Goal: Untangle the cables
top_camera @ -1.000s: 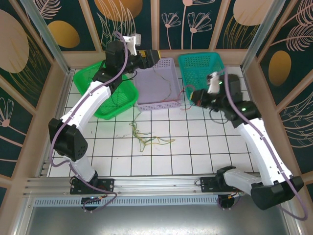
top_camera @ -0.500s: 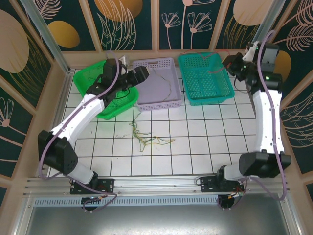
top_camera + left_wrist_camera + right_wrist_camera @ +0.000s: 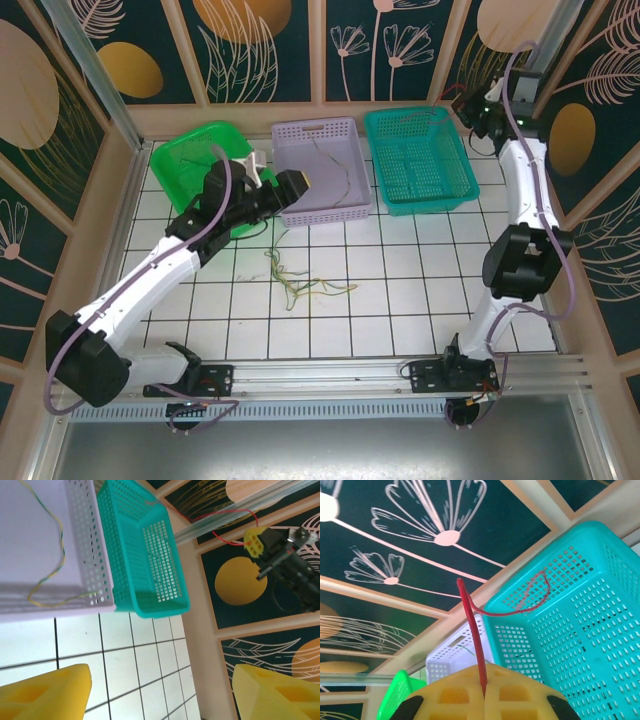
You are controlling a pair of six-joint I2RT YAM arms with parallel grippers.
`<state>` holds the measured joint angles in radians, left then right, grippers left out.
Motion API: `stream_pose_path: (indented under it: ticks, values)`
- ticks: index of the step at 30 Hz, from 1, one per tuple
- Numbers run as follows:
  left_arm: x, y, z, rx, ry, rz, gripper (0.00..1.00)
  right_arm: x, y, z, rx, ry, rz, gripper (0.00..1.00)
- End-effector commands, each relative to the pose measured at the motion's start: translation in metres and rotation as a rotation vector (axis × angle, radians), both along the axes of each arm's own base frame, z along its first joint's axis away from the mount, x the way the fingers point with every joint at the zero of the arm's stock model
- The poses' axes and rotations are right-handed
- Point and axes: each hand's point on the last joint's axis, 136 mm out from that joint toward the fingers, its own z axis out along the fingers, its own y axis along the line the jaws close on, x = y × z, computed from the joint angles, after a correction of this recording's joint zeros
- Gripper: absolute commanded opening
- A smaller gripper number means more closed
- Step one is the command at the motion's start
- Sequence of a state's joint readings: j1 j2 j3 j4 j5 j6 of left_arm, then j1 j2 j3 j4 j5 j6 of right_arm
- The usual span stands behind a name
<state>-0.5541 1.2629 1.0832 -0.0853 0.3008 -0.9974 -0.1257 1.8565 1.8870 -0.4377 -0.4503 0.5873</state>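
Left gripper (image 3: 297, 184), seen from above, hangs at the purple basket's (image 3: 325, 215) left wall, and the cables (image 3: 300, 280) lie bunched on the table (image 3: 420, 300) just nearer me, too thin to separate. Its wrist view shows my pads (image 3: 45, 692) spread wide with their edges cut off. On the right wrist view, my right gripper (image 3: 484, 692) pinches a red cable (image 3: 471, 630) beside the teal basket (image 3: 520, 645).

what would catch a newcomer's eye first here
The right hand, raised at the far right corner, pinches a thin red wire that trails toward the teal perforated plastic basket. A loose tangle of yellow and green wires lies on the white gridded table in the middle.
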Motion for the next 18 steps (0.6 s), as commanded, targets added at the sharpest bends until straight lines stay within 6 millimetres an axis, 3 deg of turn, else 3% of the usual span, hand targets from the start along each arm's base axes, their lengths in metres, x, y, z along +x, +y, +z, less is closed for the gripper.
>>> stream_pose_path:
  ticks: [1, 3, 6, 8, 10, 12, 14, 18]
  values:
    - [-0.009, 0.002, 0.002, -0.041, 0.003, 0.027, 0.74, 0.006, -0.004, -0.006, -0.009, -0.055, -0.005, 0.00]
    - [-0.014, 0.002, -0.003, -0.040, 0.019, 0.023, 0.74, 0.004, -0.003, -0.037, -0.001, 0.001, 0.003, 0.00]
    - [-0.021, 0.002, -0.015, -0.034, 0.055, 0.021, 0.74, -0.010, 0.002, -0.101, 0.010, 0.142, 0.019, 0.00]
    - [-0.025, 0.003, -0.018, -0.032, 0.077, 0.027, 0.73, -0.023, 0.003, -0.133, 0.004, 0.222, 0.028, 0.12]
    - [-0.031, 0.007, -0.032, -0.021, 0.122, 0.042, 0.71, -0.038, 0.003, -0.146, -0.014, 0.271, 0.031, 0.30]
    - [-0.036, 0.013, -0.046, -0.005, 0.171, 0.066, 0.71, -0.049, 0.001, -0.140, -0.033, 0.270, 0.022, 0.40]
    - [-0.041, 0.020, -0.061, 0.023, 0.217, 0.090, 0.70, -0.057, 0.000, -0.120, -0.059, 0.241, 0.012, 0.46]
    - [-0.053, 0.041, -0.096, 0.132, 0.337, 0.162, 0.68, -0.079, 0.005, -0.069, -0.123, 0.172, -0.005, 0.48]
